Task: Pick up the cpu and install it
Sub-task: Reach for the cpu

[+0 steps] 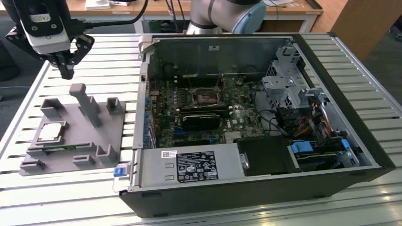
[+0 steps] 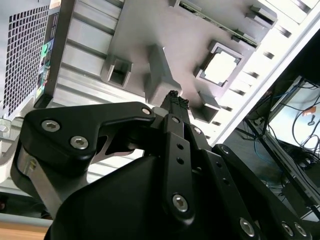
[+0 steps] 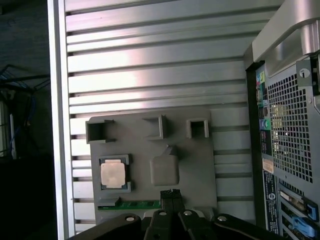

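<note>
The cpu (image 1: 52,132) lies flat, shiny side up, in a square pocket of the grey fixture plate (image 1: 94,136) on the exterior view's left. Both wrist views show the cpu (image 2: 220,67) (image 3: 113,173) in that pocket. My gripper (image 1: 66,71) hangs above the fixture, well clear of the cpu, pointing down. Its fingertips (image 3: 170,193) meet with nothing between them, so it is shut and holds nothing. The black-framed socket (image 1: 204,96) sits on the motherboard inside the open case.
The open computer case (image 1: 326,61) takes up the middle and the exterior view's right of the slatted metal table (image 1: 107,52). A tall grey post (image 1: 86,103) rises from the fixture between gripper and cpu. A green memory stick (image 1: 60,149) lies in a fixture slot.
</note>
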You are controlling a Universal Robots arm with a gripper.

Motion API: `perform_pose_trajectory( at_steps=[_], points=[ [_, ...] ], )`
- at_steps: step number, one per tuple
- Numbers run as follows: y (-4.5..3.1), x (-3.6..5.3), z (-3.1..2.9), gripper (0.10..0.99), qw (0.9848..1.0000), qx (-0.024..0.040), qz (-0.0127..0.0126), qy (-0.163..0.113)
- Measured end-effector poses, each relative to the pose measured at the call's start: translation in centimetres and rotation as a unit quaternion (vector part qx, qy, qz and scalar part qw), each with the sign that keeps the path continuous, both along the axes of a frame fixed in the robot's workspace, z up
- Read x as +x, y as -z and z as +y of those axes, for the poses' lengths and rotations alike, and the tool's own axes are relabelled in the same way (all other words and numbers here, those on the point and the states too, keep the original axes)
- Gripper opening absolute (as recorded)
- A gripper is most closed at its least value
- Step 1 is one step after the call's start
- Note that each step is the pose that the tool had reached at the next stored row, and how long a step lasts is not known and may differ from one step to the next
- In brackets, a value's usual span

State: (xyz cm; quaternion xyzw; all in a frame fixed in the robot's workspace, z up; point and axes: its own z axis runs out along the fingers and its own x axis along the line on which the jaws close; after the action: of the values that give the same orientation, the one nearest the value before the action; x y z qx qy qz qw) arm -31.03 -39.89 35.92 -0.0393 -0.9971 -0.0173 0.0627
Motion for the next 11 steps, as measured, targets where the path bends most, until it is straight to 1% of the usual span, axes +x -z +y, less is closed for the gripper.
perform_pose_trajectory(
  at_steps=[2,7,9,10,11],
  points=[
    [0.04,-0.31,-0.01,0.106,1.0000,0.0000,0.0001,0.000],
    [0.22,-1.61,-0.24,0.106,1.0000,0.0000,0.0000,0.000],
    [0.23,-2.03,-0.34,0.106,1.0000,0.0000,-0.0011,0.000],
    [0.24,-2.23,-0.35,0.106,1.0000,-0.0001,-0.0031,0.000],
    [0.29,-2.43,-0.35,0.106,1.0000,-0.0001,-0.0073,0.000]
  ],
)
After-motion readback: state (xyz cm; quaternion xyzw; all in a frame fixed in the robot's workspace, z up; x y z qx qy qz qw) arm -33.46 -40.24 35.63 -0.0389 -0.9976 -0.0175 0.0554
